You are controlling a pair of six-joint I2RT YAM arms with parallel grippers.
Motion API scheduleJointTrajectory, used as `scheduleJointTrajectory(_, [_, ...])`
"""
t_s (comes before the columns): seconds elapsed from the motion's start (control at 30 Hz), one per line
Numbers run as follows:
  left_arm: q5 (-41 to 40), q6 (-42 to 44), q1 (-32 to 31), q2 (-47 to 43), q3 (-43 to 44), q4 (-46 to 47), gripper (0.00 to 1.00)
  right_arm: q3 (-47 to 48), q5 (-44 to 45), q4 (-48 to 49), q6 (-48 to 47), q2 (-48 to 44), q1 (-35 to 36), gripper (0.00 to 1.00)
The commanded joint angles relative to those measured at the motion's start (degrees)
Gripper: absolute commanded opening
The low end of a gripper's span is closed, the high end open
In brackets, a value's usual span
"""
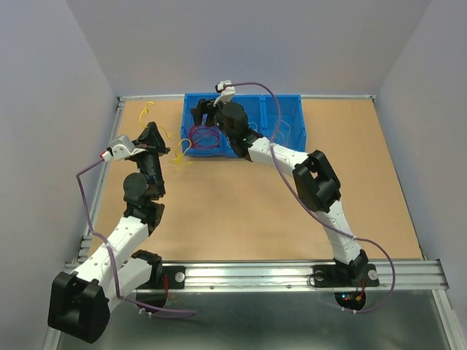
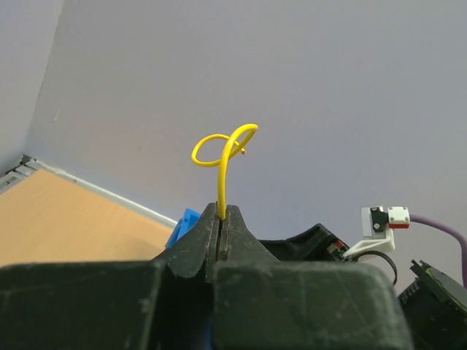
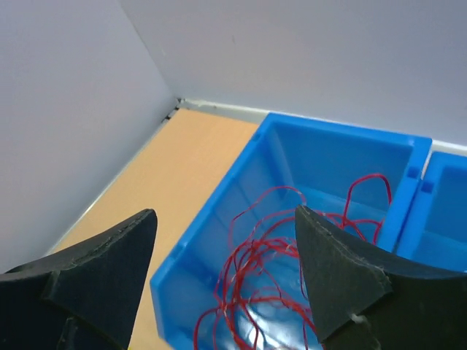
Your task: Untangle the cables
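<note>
- While our left claw (image 2: pixel 220 213) is clamped on a single yellow wire (image 2: pixel 222 168), the wire's curled end stands free above the tips. So thin a strand could slide out if we swing fast.
- More of that yellow wire hangs in the air, just beside the blue bin (image 3: pixel 332 149).
- Our right claw (image 3: pixel 225 215) gapes, holding nothing, over the red wires (image 3: pixel 266 273) heaped in the bin's left compartment. Closing there may catch several loops and tighten the knot.
</note>
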Motion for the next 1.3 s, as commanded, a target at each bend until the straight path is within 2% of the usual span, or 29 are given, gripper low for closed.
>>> scheduleJointTrajectory(0.0, [2.7, 1.4, -0.3, -0.6, -0.2, 4.2, 0.0, -10.3, -5.7, 3.6, -2.4, -11.6, 0.3, 0.83])
scheduleJointTrajectory(0.03, [3.5, 1.4, -0.3, -0.6, -0.2, 4.3, 0.0, -13.4, -10.6, 4.9, -4.0, -13.6, 0.3, 0.84])
scheduleJointTrajectory(0.1, [5.9, 1.4, -0.3, -1.0, -0.2, 4.5, 0.0, -22.8, -15.3, 9.3, -5.4, -19.7, 0.3, 0.85])
scheduleJointTrajectory(0.17, [7.3, 1.4, -0.5, -1.4, -0.9, 5.0, 0.0, -28.2, -20.7, 12.5, -6.1, -25.1, 0.3, 0.85])
scheduleJointTrajectory(0.27, [9.2, 1.6, -0.5, -1.3, -1.4, 6.4, 0.0, -33.7, -29.4, 12.7, -7.5, -28.2, 0.3, 0.9])
scheduleJointTrajectory(0.3, [9.7, 1.7, -0.5, -1.3, -1.4, 6.6, 0.0, -34.5, -31.7, 12.6, -7.8, -29.1, 0.3, 0.94])
scheduleJointTrajectory(0.43, [13.8, 2.8, -0.6, -0.6, -1.4, 6.8, 0.0, -36.1, -39.7, 12.2, -9.0, -28.7, 0.5, 1.0])
scheduleJointTrajectory(0.77, [24.1, 4.6, -0.6, -0.5, -1.8, 8.5, 0.0, -29.8, -37.4, 9.4, -11.7, -20.5, 2.1, 1.0])
scheduleJointTrajectory(0.87, [27.2, 4.8, -0.6, -0.6, -2.1, 9.1, 0.0, -27.5, -36.2, 7.5, -12.3, -18.6, 2.7, 0.87])
scheduleJointTrajectory(0.9, [29.1, 4.9, -0.6, -0.6, -2.3, 9.4, 0.0, -27.6, -35.7, 7.6, -12.3, -18.6, 2.8, 0.68])
scheduleJointTrajectory(0.97, [29.6, 5.0, -0.6, -0.6, -2.4, 9.9, 0.0, -29.3, -32.9, 8.6, -11.7, -19.3, 2.8, 0.44])
scheduleJointTrajectory(1.0, [29.9, 4.9, -0.6, -0.6, -2.6, 10.2, 0.0, -30.3, -31.7, 9.3, -11.4, -20.9, 2.8, 0.23])
scheduleJointTrajectory(1.07, [29.8, 4.9, -0.6, 0.0, -2.6, 10.2, 0.06, -32.8, -27.2, 11.3, -9.9, -23.0, 2.8, 0.04])
scheduleJointTrajectory(1.1, [30.0, 4.9, -0.6, 0.4, -2.3, 10.3, 0.2, -34.7, -25.0, 11.2, -9.1, -25.2, 2.8, 0.01])
scheduleJointTrajectory(1.17, [30.3, 4.9, -0.6, 2.7, -1.6, 9.4, 0.37, -37.0, -17.1, 10.9, -7.7, -28.3, 2.5, 0.01])
scheduleJointTrajectory(1.2, [30.6, 5.0, -0.6, 3.5, -0.1, 8.4, 0.57, -40.1, -14.2, 10.8, -7.0, -29.8, 2.3, 0.01])
scheduleJointTrajectory(1.23, [31.0, 5.1, -0.6, 4.4, 0.7, 5.9, 0.66, -41.3, -11.5, 10.4, -6.0, -33.5, 1.9, 0.01])
scheduleJointTrajectory(1.27, [31.7, 5.8, -0.6, 6.3, 2.6, 4.9, 0.71, -43.0, -5.9, 9.4, -5.5, -35.2, 1.6, 0.01])
